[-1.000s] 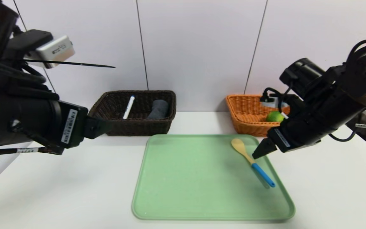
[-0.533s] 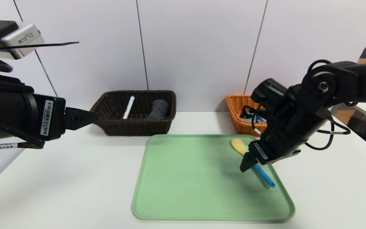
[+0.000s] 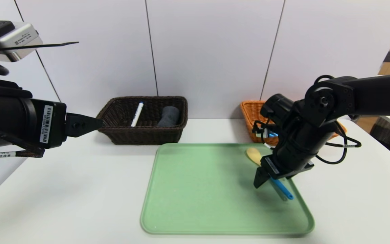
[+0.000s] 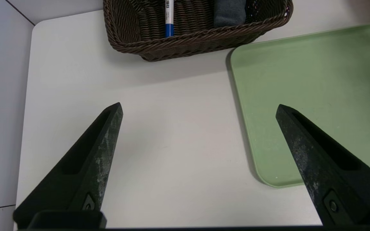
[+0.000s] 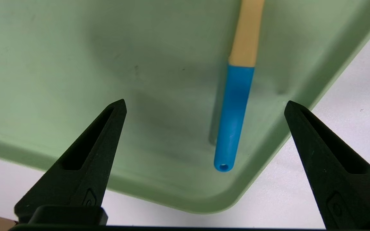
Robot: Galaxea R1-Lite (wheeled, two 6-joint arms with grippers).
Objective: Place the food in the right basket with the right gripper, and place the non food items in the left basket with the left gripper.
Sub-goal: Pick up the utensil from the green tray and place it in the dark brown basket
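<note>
The pale wooden spoon (image 3: 254,155) with a blue handle (image 5: 234,109) lies on the green tray (image 3: 198,189), near its right edge. My right gripper (image 3: 265,181) hangs open just above that handle, fingers pointing down, one on each side of it and apart from it. The orange-tan right basket (image 3: 253,117) is partly covered by the right arm; the food is hidden. The dark brown left basket (image 3: 144,136) holds the white marker (image 3: 136,114) and the rolled grey towel (image 3: 168,116). My left gripper (image 3: 98,124) is open and empty, held left of that basket.
The tray's left edge (image 4: 300,80) lies beside bare white table under the left gripper (image 4: 199,107). A panelled wall stands right behind both baskets. The table's left edge (image 4: 27,106) is close to the left arm.
My right arm came down, to above the spoon's handle, now covering the lime. The left arm drew back a little to the left.
</note>
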